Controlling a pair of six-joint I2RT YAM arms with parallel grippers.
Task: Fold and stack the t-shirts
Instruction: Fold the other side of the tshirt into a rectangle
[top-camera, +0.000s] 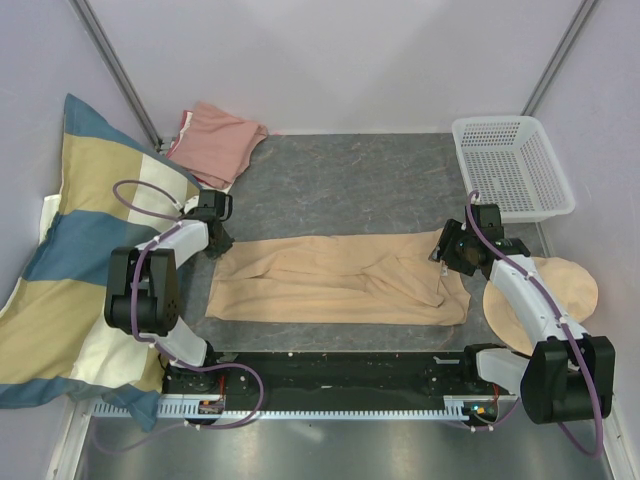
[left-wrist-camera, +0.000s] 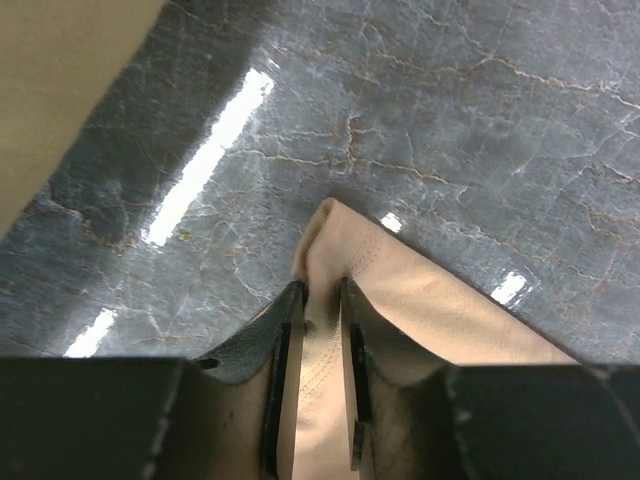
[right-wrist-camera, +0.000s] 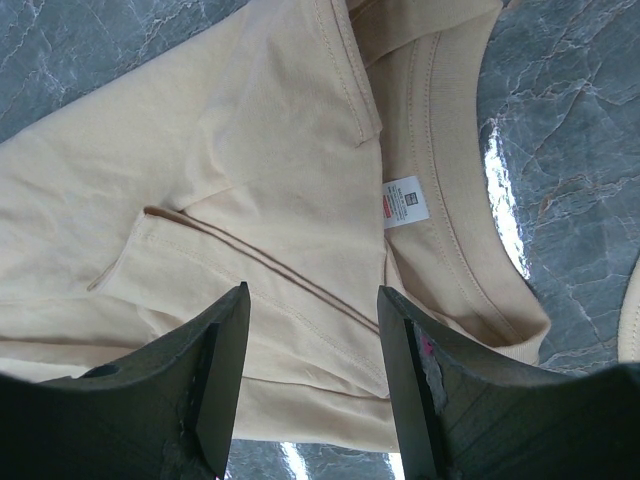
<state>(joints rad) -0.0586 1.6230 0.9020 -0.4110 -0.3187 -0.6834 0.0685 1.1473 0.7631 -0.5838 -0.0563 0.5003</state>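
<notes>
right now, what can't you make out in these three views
- small white neck label on the tan cotton t-shirt: right wrist view, print too small to read
- round beige domed hat-like thing: top view, right arm hides its middle
- big blue, yellow and cream striped pillow: top view, cut off by the left edge
- folded salmon-pink t-shirt: top view, lower layers hidden under its own top layer

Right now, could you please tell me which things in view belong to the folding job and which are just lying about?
For the job: tan cloth t-shirt spread out mid-table; salmon-pink cloth t-shirt, back left.
Just lying about: blue, yellow and cream striped pillow; white plastic mesh basket; round beige domed hat-like thing.
</notes>
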